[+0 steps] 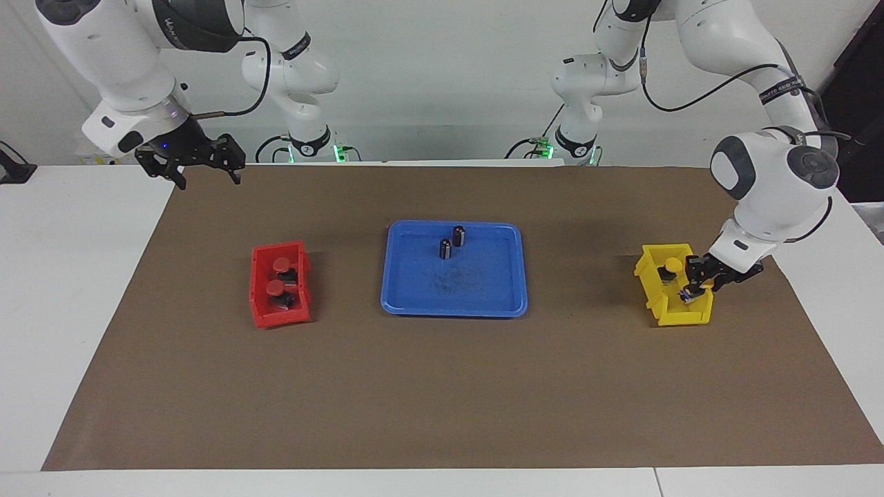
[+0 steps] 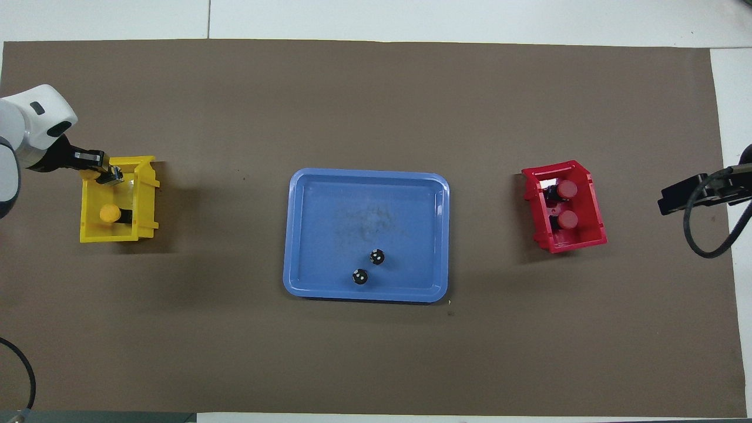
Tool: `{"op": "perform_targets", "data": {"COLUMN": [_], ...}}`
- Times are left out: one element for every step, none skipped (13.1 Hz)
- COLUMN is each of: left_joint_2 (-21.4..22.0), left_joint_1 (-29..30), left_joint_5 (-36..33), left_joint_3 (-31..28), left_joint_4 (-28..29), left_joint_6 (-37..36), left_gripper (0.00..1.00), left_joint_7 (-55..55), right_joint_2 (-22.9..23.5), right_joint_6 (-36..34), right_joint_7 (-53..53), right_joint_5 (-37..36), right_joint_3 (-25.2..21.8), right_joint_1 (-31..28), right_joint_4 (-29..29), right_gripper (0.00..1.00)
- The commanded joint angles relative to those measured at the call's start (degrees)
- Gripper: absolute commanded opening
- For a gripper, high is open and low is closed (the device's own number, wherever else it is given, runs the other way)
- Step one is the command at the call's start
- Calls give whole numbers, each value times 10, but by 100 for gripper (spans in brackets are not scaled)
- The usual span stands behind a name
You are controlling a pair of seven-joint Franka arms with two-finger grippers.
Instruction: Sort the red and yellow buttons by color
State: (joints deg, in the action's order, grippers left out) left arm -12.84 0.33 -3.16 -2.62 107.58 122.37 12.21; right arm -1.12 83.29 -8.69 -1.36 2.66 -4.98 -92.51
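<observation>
Two red buttons (image 1: pixel 280 264) (image 1: pixel 275 286) lie in the red bin (image 1: pixel 280 316); they also show in the overhead view (image 2: pixel 567 189) (image 2: pixel 567 219). One yellow button (image 1: pixel 673 264) (image 2: pixel 107 212) lies in the yellow bin (image 1: pixel 680 317) (image 2: pixel 117 236). My left gripper (image 1: pixel 690 290) (image 2: pixel 108 174) is shut on the second yellow button (image 2: pixel 90 174) and holds it above the yellow bin, at the end farther from the robots. My right gripper (image 1: pixel 200 172) (image 2: pixel 670 200) is open and empty, raised over the mat's edge at the right arm's end.
A blue tray (image 1: pixel 452 308) (image 2: pixel 364 295) sits mid-table between the bins. Two small dark cylinders (image 1: pixel 458 235) (image 1: pixel 445 248) stand in its part nearer the robots. A brown mat (image 1: pixel 442 386) covers the table.
</observation>
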Motion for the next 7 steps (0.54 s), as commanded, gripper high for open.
{"op": "perform_targets", "data": {"left_joint_2": [14,14,13,12,9,6,0], "left_joint_1": [6,6,6,6,6,6,6], "left_joint_5": [-12,-12,-12,-12,-12,-12,-12], "left_joint_3": [6,6,6,6,6,7,6], "left_joint_4": [50,60,65,72,78,85,92], "left_joint_6": [58,72,84,94,106,117,131], "left_gripper": [1,1,1,1,1,1,2], "left_joint_7": [4,4,4,4,3,2,2], "right_joint_2": [-24,-28,-31,-33,-34,-34,-34], "right_joint_6": [8,15,26,34,37,39,37], "right_joint_7": [6,7,6,3,3,5,6], "right_joint_5": [-1,-1,-1,-1,-1,-1,-1], "right_joint_3": [6,6,6,6,6,6,6], "right_joint_1": [-10,-12,-15,-21,-21,-21,-20], "right_joint_4": [-23,-32,-39,-46,-46,-45,-46], "right_gripper": [100,100,100,100,100,100,100]}}
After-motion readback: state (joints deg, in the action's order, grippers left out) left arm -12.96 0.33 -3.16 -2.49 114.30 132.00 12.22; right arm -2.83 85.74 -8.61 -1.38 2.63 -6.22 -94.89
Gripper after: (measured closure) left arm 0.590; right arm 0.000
